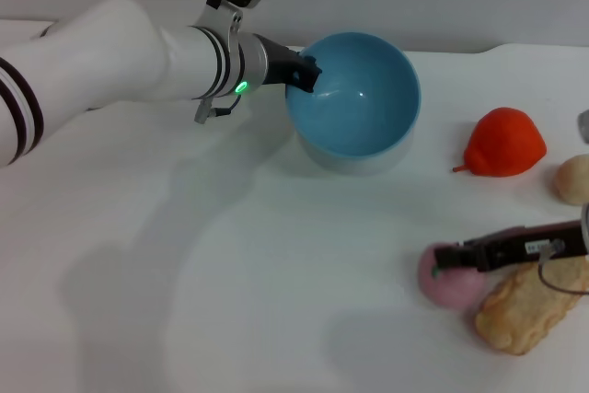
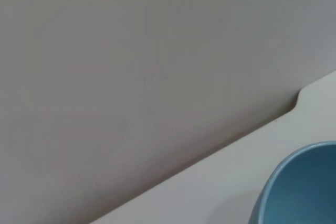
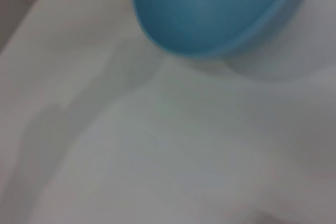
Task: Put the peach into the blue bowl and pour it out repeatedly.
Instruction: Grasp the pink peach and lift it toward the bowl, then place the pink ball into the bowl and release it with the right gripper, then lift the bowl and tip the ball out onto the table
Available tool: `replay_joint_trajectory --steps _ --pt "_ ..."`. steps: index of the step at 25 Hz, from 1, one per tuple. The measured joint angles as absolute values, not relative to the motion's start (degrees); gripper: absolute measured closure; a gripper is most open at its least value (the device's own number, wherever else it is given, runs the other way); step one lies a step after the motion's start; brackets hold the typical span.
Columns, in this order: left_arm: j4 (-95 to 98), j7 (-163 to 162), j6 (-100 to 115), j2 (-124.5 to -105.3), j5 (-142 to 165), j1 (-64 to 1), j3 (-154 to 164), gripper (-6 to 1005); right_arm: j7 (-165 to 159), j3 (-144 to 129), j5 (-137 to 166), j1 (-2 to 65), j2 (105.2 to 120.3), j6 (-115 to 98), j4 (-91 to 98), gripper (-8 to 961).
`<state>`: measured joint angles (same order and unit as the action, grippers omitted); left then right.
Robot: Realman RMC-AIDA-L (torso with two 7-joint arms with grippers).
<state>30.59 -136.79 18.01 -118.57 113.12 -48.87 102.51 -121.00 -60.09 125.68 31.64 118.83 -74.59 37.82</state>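
Note:
The blue bowl (image 1: 361, 103) is held up over the back middle of the white table, tipped so its opening faces me, and it is empty. My left gripper (image 1: 304, 74) is shut on the bowl's left rim. The bowl also shows in the left wrist view (image 2: 307, 192) and the right wrist view (image 3: 210, 9). The pink peach (image 1: 449, 281) lies on the table at the front right, outside the bowl. My right gripper (image 1: 444, 264) reaches in from the right edge and lies against the peach's top.
A red-orange pear-shaped fruit (image 1: 504, 143) lies right of the bowl. A pale beige lump (image 1: 574, 179) sits at the right edge. A tan bread-like piece (image 1: 529, 308) lies just right of the peach, under my right arm. The table's back edge (image 2: 210, 156) meets a grey wall.

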Motion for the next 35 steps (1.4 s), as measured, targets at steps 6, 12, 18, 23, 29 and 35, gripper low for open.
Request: replay_joint_trajectory --steps 6,12,18,23,29,35 --pt "30.9 -136.8 18.6 -118.56 113.1 -48.0 103.0 1001 -117.6 -59.2 119.8 30.7 118.83 -82.4 46.1 883" --pt "31.3 -138.1 19.6 -119.02 112.4 -47.8 107.5 1000 -117.3 -54.8 117.9 33.1 118.52 -83.7 53.1 907" --pt "32.6 -141.0 19.5 -119.0 111.9 -47.6 111.4 1000 -117.3 -52.6 117.4 35.7 118.54 -79.4 54.5 907" --pt "33.9 -142.0 21.7 -118.99 111.8 -47.5 112.0 1000 -116.4 -54.0 117.4 38.2 118.59 -74.8 49.4 908" --pt "34.8 -142.0 23.5 -118.92 111.8 -47.4 112.1 1001 -114.5 -56.6 117.4 40.2 118.66 -69.4 44.3 907" --pt "34.9 -142.0 23.5 -118.92 111.8 -47.3 112.1 1001 -113.8 -56.7 117.3 40.7 118.66 -67.6 42.3 732"
